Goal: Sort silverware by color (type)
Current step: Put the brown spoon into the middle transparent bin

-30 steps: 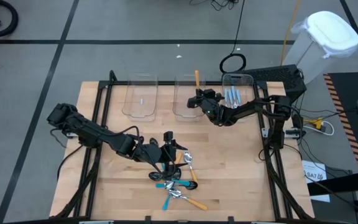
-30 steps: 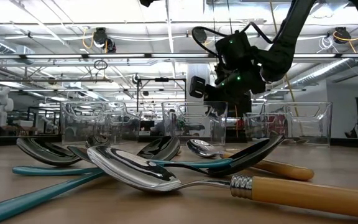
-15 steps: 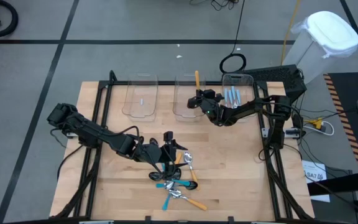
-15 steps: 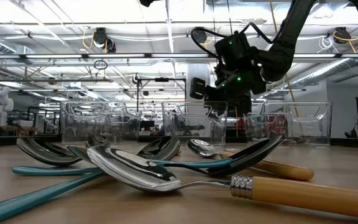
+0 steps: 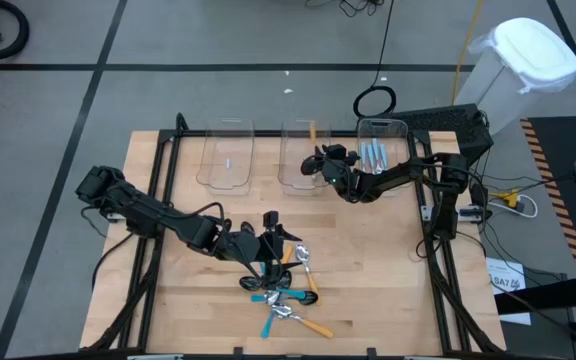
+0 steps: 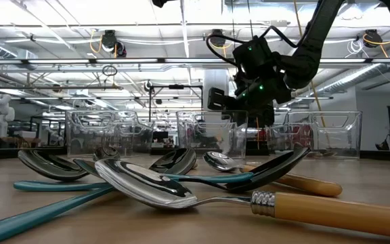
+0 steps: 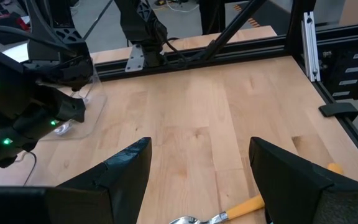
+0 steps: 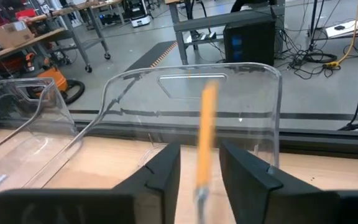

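Note:
My right gripper [image 5: 320, 162] [image 8: 200, 152] hangs open over the middle clear bin [image 5: 298, 172]. An orange-handled spoon [image 8: 207, 121] [image 5: 313, 131] stands nearly upright between its fingers. The spoon is blurred, with a gap on each side, in front of the bin's far wall [image 8: 253, 93]. The remaining silverware [image 5: 283, 295] lies in a heap near the table's front, teal, light-blue and orange handles crossing. My left gripper [image 5: 271, 240] [image 7: 197, 180] hovers open just behind and above that heap, over an orange-handled spoon [image 7: 241, 208].
Three clear bins stand in a row at the far edge. The left one [image 5: 226, 155] is nearly bare, and the right one [image 5: 380, 150] holds light-blue-handled spoons [image 5: 373, 155]. Bare wood lies between bins and heap. A black frame [image 5: 168, 150] borders the table.
The orange-handled spoon at my right gripper stood sharp and upright above the middle bin. Now it is blurred and sits a little lower. Both arms have kept their places.

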`<act>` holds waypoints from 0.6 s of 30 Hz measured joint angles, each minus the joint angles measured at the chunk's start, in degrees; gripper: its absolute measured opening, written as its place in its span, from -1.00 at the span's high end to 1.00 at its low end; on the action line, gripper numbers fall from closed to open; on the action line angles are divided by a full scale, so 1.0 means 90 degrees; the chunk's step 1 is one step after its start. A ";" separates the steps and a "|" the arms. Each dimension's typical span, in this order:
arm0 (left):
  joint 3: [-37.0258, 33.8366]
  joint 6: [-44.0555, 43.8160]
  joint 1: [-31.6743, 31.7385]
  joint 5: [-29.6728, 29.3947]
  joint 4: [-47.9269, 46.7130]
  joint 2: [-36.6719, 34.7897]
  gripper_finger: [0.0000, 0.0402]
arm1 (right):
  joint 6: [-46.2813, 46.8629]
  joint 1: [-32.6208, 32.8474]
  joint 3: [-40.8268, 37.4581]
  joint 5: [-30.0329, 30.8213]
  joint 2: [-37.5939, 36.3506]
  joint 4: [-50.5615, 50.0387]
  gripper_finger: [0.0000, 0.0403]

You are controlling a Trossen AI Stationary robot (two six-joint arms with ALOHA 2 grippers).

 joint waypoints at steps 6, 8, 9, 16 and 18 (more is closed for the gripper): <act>0.0000 0.0000 0.0000 0.0000 -0.0058 0.0000 -0.34 | -0.0309 0.0041 0.0000 -0.0001 0.0000 0.0230 0.33; 0.0000 0.0000 0.0000 0.0000 -0.0082 0.0000 -0.34 | -0.0557 0.0129 0.0000 -0.0003 -0.0037 0.0415 0.31; 0.0000 -0.0002 0.0000 0.0000 -0.0103 0.0000 -0.34 | -0.0681 0.0189 0.0000 -0.0007 -0.0076 0.0475 0.30; 0.0000 -0.0132 0.0000 0.0000 -0.0391 0.0000 -0.34 | -0.1972 0.0857 0.0000 -0.0027 -0.0807 0.0040 0.30; 0.0000 -0.0182 0.0000 0.0000 -0.0468 0.0000 -0.34 | -0.2259 0.1172 0.0000 -0.0045 -0.1144 -0.0555 0.30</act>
